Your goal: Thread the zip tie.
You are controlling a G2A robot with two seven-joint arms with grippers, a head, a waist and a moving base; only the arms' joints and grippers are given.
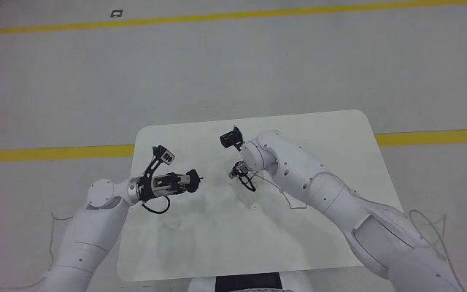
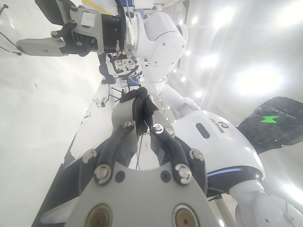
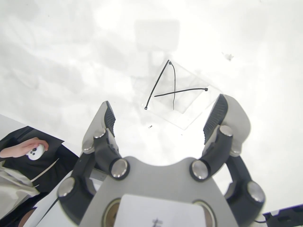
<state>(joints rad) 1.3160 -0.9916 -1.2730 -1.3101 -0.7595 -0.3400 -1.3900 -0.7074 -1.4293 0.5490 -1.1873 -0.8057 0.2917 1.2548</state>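
Zip ties (image 3: 175,92), three, lie crossed in clear tray (image 3: 196,109), middle of right wrist frame, just ahead of my right gripper (image 3: 164,101). Its fingers are wide apart. One tie slants upper right to lower left. Left gripper (image 2: 139,102), lower middle of its frame, is pinched together on thin black strand (image 2: 139,147), likely zip tie. Right arm nearer tray.

Ok so the white table (image 1: 328,139) with rounded corners is sitting on a grey floor (image 1: 219,73). The near yellow line (image 1: 58,153) is passing under the table and poking out both sides. The far yellow line (image 1: 219,16) is lying well beyond the table, with a small dark square marker (image 1: 117,13) sitting just past it. A clear square sheet (image 3: 194,109) is lying flat on the table.
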